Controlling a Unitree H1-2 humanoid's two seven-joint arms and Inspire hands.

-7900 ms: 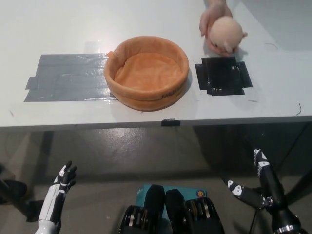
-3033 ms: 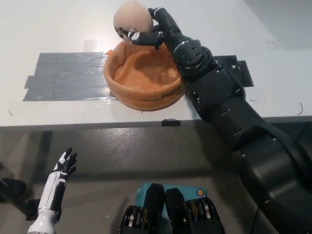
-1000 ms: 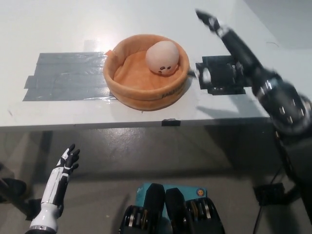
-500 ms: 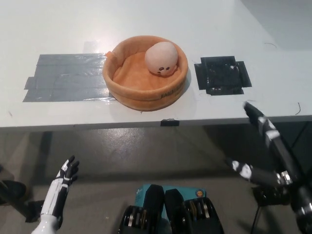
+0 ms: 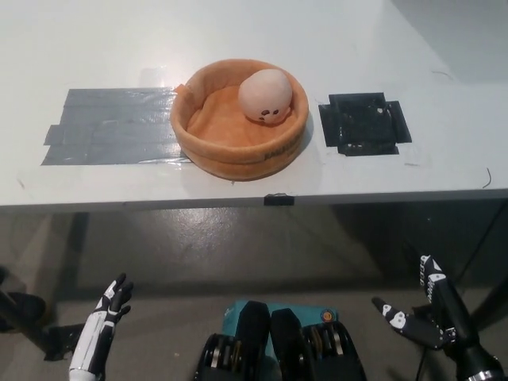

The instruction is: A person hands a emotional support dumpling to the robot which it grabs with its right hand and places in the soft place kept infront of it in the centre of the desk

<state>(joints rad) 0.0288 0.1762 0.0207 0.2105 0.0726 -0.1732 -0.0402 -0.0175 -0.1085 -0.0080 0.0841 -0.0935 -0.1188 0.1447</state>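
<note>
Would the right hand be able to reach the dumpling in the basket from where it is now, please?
Probably yes: the right hand hangs open below the desk edge, and nothing covers the dumpling in the open-topped basket.

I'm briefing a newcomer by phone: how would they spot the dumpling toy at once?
On the white desk, find the round orange plush basket between grey and black tape patches. The pale pink, egg-shaped dumpling plush sits inside against its far right wall, the only thing with small dark face dots.

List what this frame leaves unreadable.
- Dumpling: underside hidden by the basket wall, head view.
- Basket: dark print on its front wall too small to read.
- Left hand and right hand: arms cut off by the bottom edge.
</note>
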